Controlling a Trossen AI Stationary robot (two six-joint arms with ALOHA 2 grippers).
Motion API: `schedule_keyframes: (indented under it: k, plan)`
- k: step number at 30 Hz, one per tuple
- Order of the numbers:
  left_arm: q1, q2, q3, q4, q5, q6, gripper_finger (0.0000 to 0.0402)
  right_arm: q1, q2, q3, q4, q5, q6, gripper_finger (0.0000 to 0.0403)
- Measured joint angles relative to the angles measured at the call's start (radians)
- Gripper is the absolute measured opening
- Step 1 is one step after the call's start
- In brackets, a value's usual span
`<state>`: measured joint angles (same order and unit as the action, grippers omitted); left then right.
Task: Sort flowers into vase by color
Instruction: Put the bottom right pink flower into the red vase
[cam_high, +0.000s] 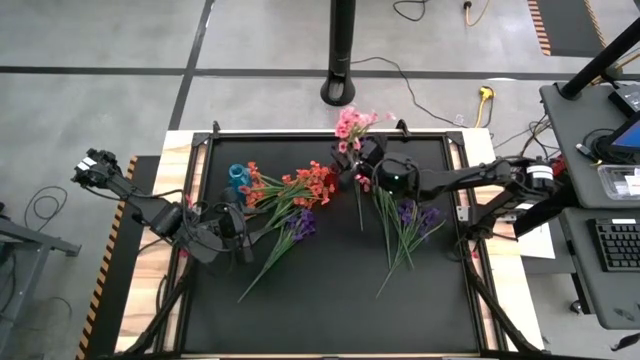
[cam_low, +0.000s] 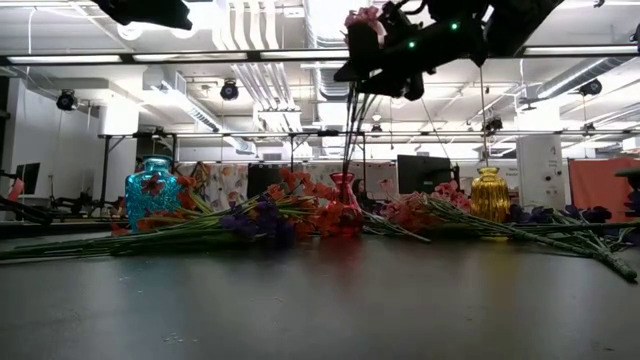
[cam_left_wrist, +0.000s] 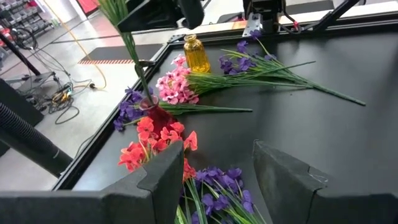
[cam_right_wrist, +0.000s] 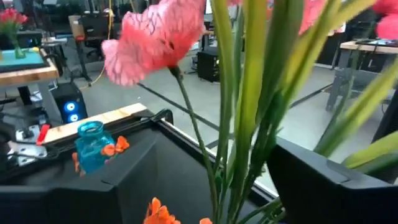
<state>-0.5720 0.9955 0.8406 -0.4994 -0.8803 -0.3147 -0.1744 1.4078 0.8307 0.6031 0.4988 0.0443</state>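
My right gripper (cam_high: 360, 158) is up over the table's far middle, shut on a pink flower spray (cam_high: 350, 125). Its stems (cam_low: 352, 125) run straight down to a small red vase (cam_low: 342, 190), which the gripper hides from above. Orange-red sprays (cam_high: 300, 185) and purple sprays (cam_high: 298, 224) lie on the mat left of centre. More purple sprays (cam_high: 412, 216) and a pink one (cam_left_wrist: 177, 87) lie to the right. My left gripper (cam_high: 236, 238) is open and low beside the left purple sprays (cam_left_wrist: 217, 186), touching nothing. My right gripper pinches the pink spray's bundled green stems (cam_right_wrist: 245, 137) between its two fingers, below the blossoms (cam_right_wrist: 158, 37). The fingers lie across the stems. The spray hangs upright under the hold, lifted off the table. Its lower stem ends are at the red vase's mouth (cam_left_wrist: 147, 102).
A blue glass vase (cam_high: 238, 178) stands at the mat's far left. A yellow vase (cam_left_wrist: 196, 55) stands at the far right, near the right arm's base. The black mat's near half (cam_high: 330, 300) holds only stem ends. A raised frame (cam_high: 462, 200) edges the mat.
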Motion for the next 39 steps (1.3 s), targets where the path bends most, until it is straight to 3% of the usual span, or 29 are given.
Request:
schedule_keyframes:
  k: [11, 39]
  plan:
    - [0.000, 0.000, 0.000, -0.026, 0.000, -0.044, 0.0176, 0.030, -0.113, 0.000, -0.231, 0.000, 0.099, 0.0340]
    - [0.000, 0.000, 0.000, -0.028, 0.000, -0.062, 0.0176, 0.111, -0.275, 0.022, -0.656, -0.003, 0.345, 0.0341]
